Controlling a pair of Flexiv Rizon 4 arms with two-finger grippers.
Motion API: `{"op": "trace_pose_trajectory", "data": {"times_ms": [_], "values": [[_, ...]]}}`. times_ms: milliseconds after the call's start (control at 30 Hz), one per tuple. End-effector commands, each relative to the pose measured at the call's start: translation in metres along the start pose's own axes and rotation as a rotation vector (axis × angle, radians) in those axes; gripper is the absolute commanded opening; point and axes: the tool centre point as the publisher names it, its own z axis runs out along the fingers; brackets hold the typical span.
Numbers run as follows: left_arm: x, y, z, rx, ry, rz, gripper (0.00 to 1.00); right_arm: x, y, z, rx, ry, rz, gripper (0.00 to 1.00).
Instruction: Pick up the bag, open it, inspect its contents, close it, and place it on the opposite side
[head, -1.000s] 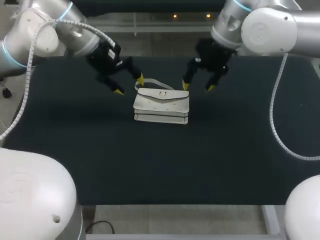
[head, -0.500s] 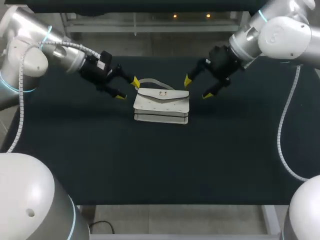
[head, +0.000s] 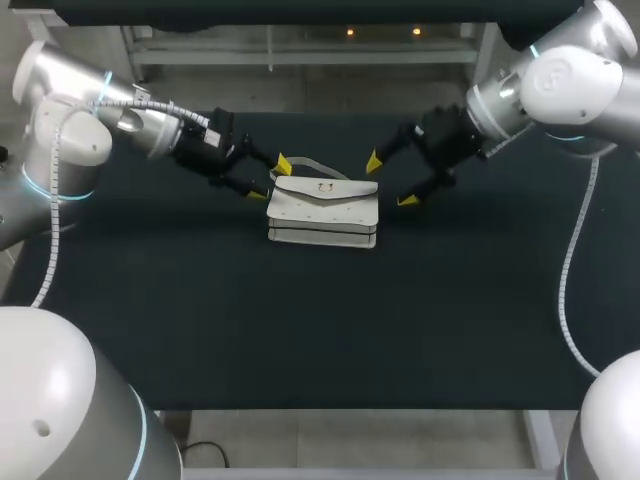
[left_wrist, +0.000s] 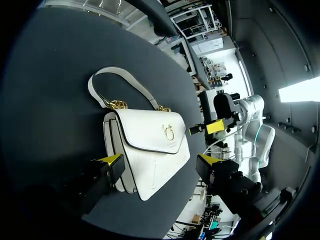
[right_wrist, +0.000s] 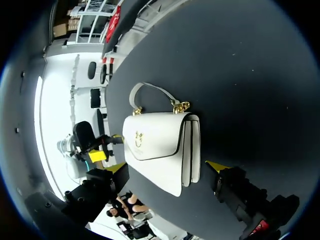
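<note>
white bag (head: 322, 210) on dark table (head: 200, 320), flap closed, left gripper (head: 270, 179) and right gripper (head: 390, 180) flanking it, both wide open, empty

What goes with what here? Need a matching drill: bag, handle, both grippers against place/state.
Things:
1. bag
2. handle
3. left gripper
4. right gripper

Places or states:
A. open, at the bag's right end, not touching it
B. white, flap closed, between the two grippers
C. open, at the bag's left end, one tip near the handle's base
D. arched out from the bag's far edge, joined by gold links

Pairs: 1-B, 2-D, 3-C, 4-A
</note>
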Motion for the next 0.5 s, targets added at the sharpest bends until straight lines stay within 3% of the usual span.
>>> {"op": "trace_pose_trajectory", "data": {"times_ms": [33, 167, 267, 500], "values": [[-0.007, -0.005, 0.002, 0.0, 0.025, -0.005, 1.0, -0.006, 0.005, 0.008, 0.011, 0.022, 0.01, 1.0], [-0.011, -0.008, 0.004, 0.006, 0.04, -0.013, 0.98, -0.007, 0.007, 0.016, 0.025, 0.039, 0.03, 1.0], [-0.014, -0.01, 0.006, 0.006, 0.045, -0.017, 0.93, -0.006, 0.007, 0.021, 0.044, 0.059, 0.036, 0.92], [-0.023, -0.018, 0.013, 0.007, 0.081, -0.036, 0.86, 0.0, 0.01, 0.029, 0.058, 0.105, 0.048, 0.88]]}}
